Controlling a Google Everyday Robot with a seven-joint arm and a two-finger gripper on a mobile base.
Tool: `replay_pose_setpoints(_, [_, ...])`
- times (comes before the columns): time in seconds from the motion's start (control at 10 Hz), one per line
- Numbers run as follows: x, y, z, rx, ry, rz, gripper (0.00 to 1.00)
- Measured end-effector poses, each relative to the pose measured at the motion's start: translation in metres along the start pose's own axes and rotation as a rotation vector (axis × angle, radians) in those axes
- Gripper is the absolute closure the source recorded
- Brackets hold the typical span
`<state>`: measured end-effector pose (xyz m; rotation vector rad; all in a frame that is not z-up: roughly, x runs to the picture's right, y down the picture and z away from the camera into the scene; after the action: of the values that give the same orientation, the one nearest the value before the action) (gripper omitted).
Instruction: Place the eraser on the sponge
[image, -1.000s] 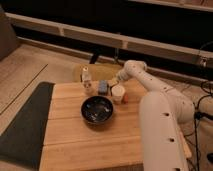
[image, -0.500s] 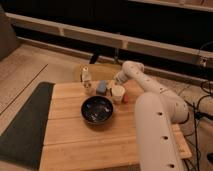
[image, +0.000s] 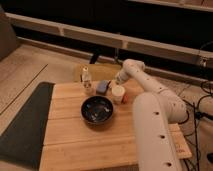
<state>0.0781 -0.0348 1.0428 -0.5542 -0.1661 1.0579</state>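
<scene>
The gripper (image: 118, 80) is held over the far side of the worktop (image: 75, 145), just right of the sponge (image: 102, 87). Its grip state cannot be told. The eraser is not made out, either on the sponge or elsewhere, so placement is unconfirmed.

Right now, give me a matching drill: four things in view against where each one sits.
Things:
1. sponge
2. white cup
3. dark bowl
4. gripper

Places:
a. nearest the camera, mid table
b. just behind the white cup, at the far edge
c. between the bottle and the white cup
d. between the sponge and the orange thing

Pairs: 1-c, 2-d, 3-a, 4-b
</scene>
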Motion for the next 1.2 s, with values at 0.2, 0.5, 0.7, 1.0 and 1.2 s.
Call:
replay_pose_setpoints(0.2, [-0.013, -0.015, -0.016, 0.052, -0.015, -0.02, 1.0])
replay_pose_setpoints(0.5, [-0.049, -0.022, -0.045, 0.126, -0.046, -0.101, 1.0])
replay_pose_setpoints(0.7, [-0.066, -0.011, -0.047, 0.134, -0.054, -0.155, 1.0])
replay_pose_setpoints(1.0, [-0.076, 0.013, -0.035, 0.101, -0.057, -0.201, 1.0])
replay_pose_setpoints(1.2, [-0.079, 0.032, -0.024, 0.064, -0.063, -0.216, 1.0])
